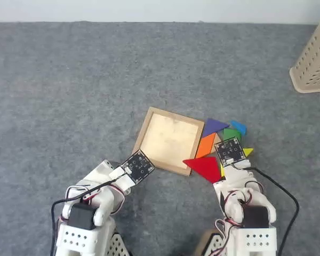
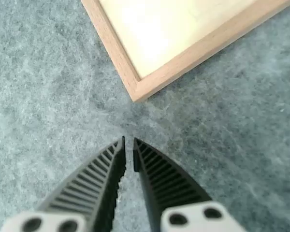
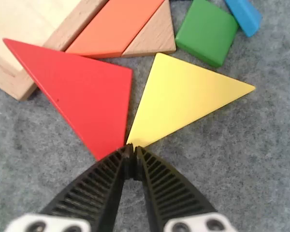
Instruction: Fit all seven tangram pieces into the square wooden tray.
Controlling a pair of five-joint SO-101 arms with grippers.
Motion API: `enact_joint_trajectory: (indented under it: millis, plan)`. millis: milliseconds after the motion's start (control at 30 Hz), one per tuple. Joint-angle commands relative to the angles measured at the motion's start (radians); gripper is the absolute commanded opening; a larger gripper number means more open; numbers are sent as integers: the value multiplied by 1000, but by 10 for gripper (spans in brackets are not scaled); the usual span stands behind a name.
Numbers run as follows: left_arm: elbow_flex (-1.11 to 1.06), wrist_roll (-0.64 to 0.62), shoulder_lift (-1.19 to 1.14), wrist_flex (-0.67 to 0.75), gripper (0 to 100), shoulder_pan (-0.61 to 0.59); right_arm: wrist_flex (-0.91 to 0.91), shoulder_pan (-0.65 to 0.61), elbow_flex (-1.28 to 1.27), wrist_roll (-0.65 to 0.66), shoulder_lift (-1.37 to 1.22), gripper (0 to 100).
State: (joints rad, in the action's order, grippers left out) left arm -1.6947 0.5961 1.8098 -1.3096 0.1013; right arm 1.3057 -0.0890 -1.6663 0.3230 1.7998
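From above, the square wooden tray [image 1: 165, 166] lies bare, with none of the seven pieces in it yet. They are all bunched on the far side of it from my left claw, around my right one. The purple triangle [image 1: 213, 127], blue piece [image 1: 238, 127] and green square [image 1: 232, 133] sit beyond my right claw. The orange piece [image 1: 205, 145] lies against the tray's side, and the red triangle [image 1: 205, 166] is nearest to me.

At my left wrist, the left claw [image 2: 128, 141] hangs over bare grey tabletop [image 2: 222, 145]. Its tips are a hair apart and grip nothing, and a corner of the tray [image 2: 121, 58] is just ahead of them. I judge this claw is best used as a stop: set against that corner, it keeps the tray from skating when a piece is pressed in.

At my right wrist, the right claw [image 3: 132, 149] is pinched closed on nothing. Its tips are right where the near points of the red triangle [image 3: 82, 92] and yellow triangle [image 3: 183, 101] meet. Red's far corner rides up on the tray rim [image 3: 63, 36]. Beyond lie the orange piece [image 3: 116, 26], a plain wood triangle [image 3: 154, 36], the green square [image 3: 207, 30] and the blue piece [image 3: 244, 14].

A big triangle looks like the one to seat first — red, I'd say. I should open wide before descending and straddle red's near point without catching yellow beside it. Then I should lift it well off the rim — dragging it would likely shove the tray or jam orange — and set its long edge along the tray's diagonal.
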Motion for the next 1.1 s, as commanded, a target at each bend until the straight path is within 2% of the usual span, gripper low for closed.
enact_joint_trajectory:
  millis: [0,1000,1067]
  plan:
    - [10,3,17,-3,29,5,8,-5,-17,9,16,6]
    - [10,3,17,-3,29,5,7,-10,-17,5,16,6]
    - [10,3,17,-3,29,5,-47,-33,-17,9,16,6]
